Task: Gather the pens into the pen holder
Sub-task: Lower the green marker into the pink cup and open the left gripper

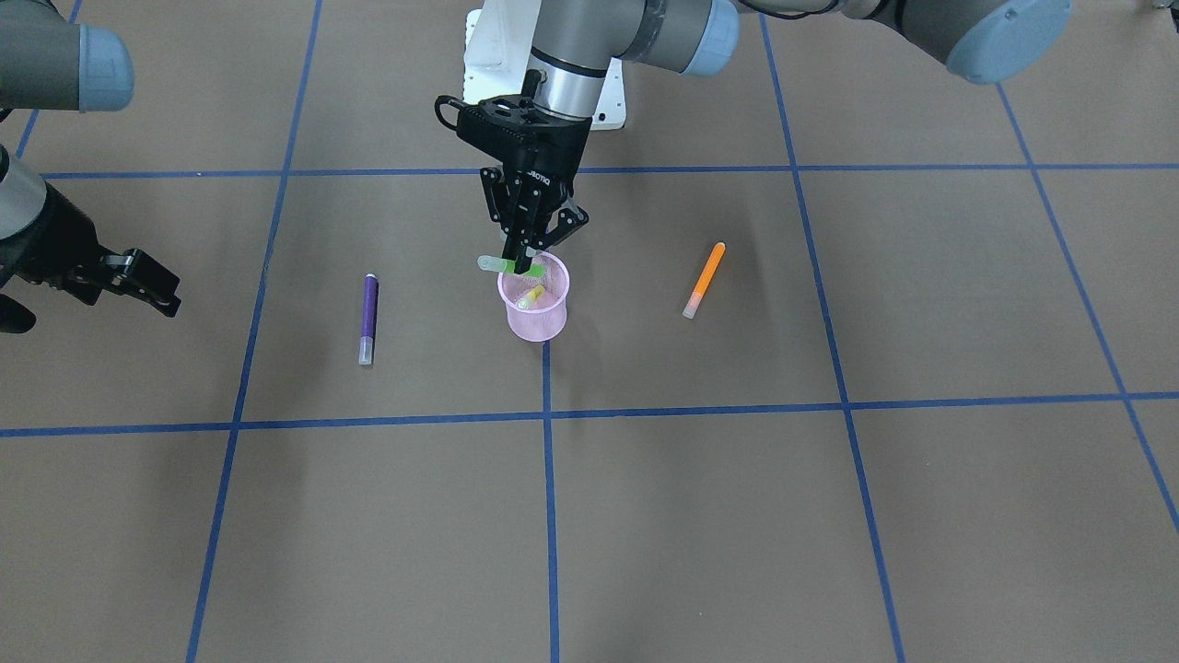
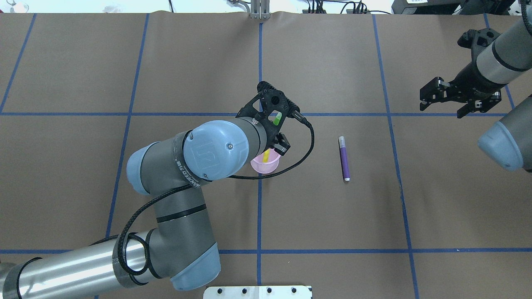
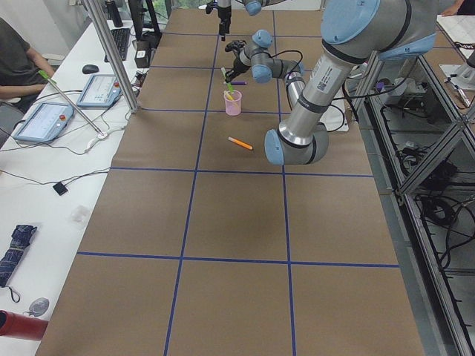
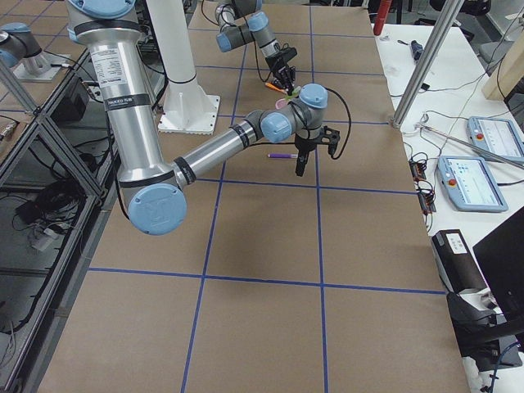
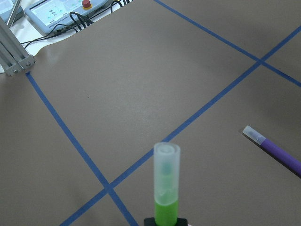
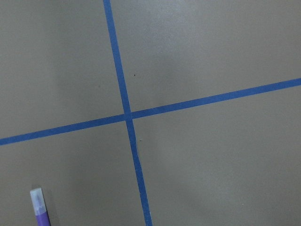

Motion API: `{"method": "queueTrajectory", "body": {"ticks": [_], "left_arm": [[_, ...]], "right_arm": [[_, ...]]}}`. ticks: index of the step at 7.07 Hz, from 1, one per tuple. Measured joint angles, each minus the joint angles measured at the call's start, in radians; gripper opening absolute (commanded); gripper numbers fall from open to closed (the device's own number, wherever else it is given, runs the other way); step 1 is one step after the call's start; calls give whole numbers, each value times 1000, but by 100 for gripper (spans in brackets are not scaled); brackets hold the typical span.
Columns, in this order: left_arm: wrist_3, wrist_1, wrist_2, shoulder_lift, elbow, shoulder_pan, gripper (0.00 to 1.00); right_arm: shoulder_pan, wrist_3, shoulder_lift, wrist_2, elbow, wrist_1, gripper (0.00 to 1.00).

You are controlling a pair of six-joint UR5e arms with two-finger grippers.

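While the left gripper (image 1: pixel 521 261) stands over the middle of the table (image 1: pixel 829 552), its fingers are closed on the green pen (image 1: pixel 505 265). This pen is held steeply tilted, pale cap end up, just above the rim of the pink pen holder (image 1: pixel 534 318); contact with the rim cannot be determined. Inside the holder leans the yellow pen (image 1: pixel 531 296).

Flat on the surface lie the purple pen (image 1: pixel 368 318), toward the table's right end, and the orange pen (image 1: pixel 705 279), toward its left end, both well apart from the holder.

Toward the right end, in the half away from the robot, hangs the right gripper (image 2: pixel 442 106), fingers spread wide and holding nothing.

Surface: brown paper gridded with blue tape lines (image 1: pixel 549 516).

Room: a white bench (image 3: pixel 44 185) carrying control tablets (image 3: pixel 44 119) runs along the edge opposite the robot, with a seated person (image 3: pixel 18 63) partly visible.
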Motion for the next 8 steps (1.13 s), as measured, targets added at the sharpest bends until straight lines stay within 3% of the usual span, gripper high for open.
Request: {"method": "queueTrajectory", "body": {"ticks": [1, 2, 3, 5, 8], "left_arm": [[2, -5, 4, 2, 9, 3, 25], [2, -6, 7, 3, 13, 10, 40], [2, -6, 13, 4, 15, 21, 89], [-7, -1, 32, 5, 15, 32, 99], [-25, 40, 15, 20, -50, -30, 99]], "right_arm": [[0, 0, 0, 0, -1, 0, 100], [0, 0, 1, 0, -3, 0, 100], [-1, 0, 3, 0, -4, 0, 100], [-3, 1, 12, 8, -13, 1, 100], [-62, 29, 42, 43, -48, 73, 100]]}}
